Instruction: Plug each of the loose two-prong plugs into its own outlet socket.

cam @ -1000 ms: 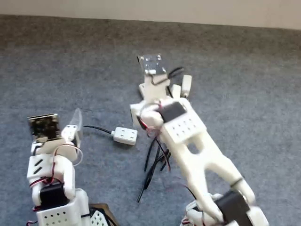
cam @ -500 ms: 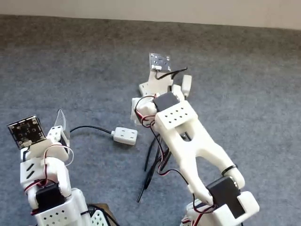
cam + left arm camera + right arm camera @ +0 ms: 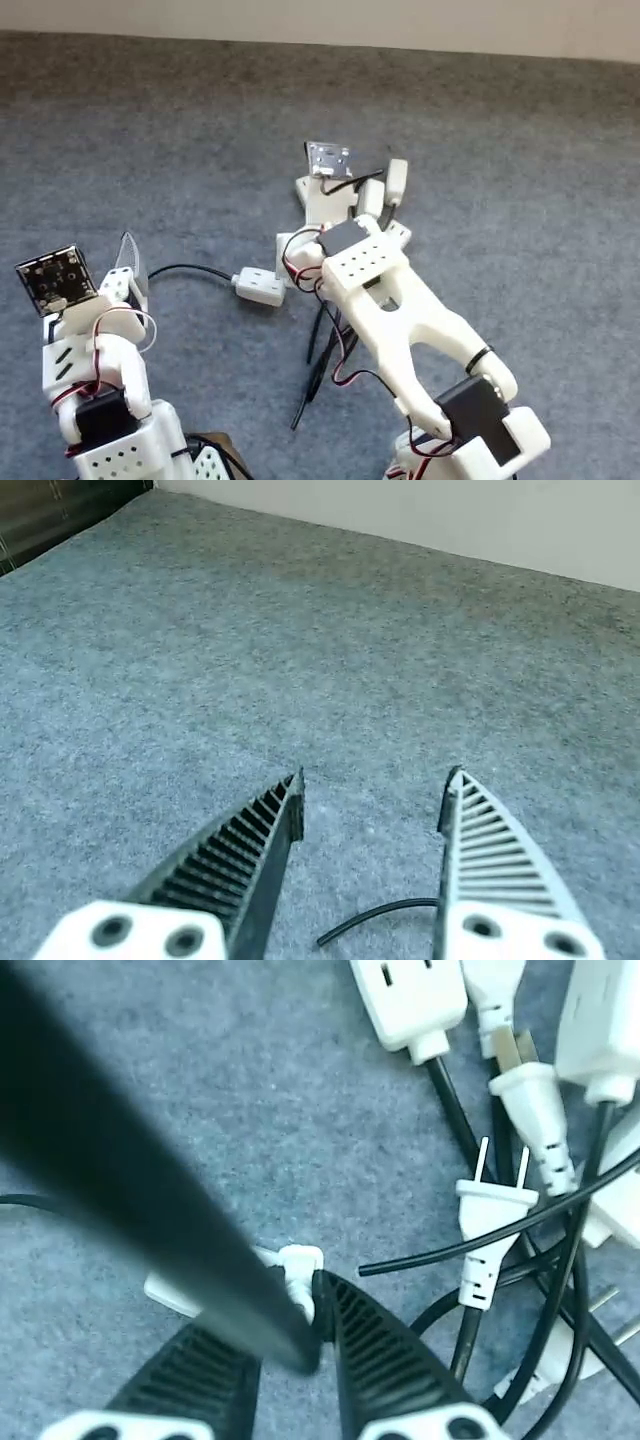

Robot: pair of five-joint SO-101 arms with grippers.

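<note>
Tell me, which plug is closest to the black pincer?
The little white plug, pinched right at the tips of the right pincer. The two-pronged plug and the brass-pronged plug lie farther off among black cables.

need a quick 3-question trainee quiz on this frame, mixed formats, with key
1. True or false: the jaws of the left gripper are open and grip nothing.
2. The jaws of the right gripper are: A) wide open; B) closed on a white piece; C) closed with nothing between them.
3. Fill in: the plug lying near the right gripper has ___ prongs.
Key: 1 true; 2 B; 3 two.
</note>
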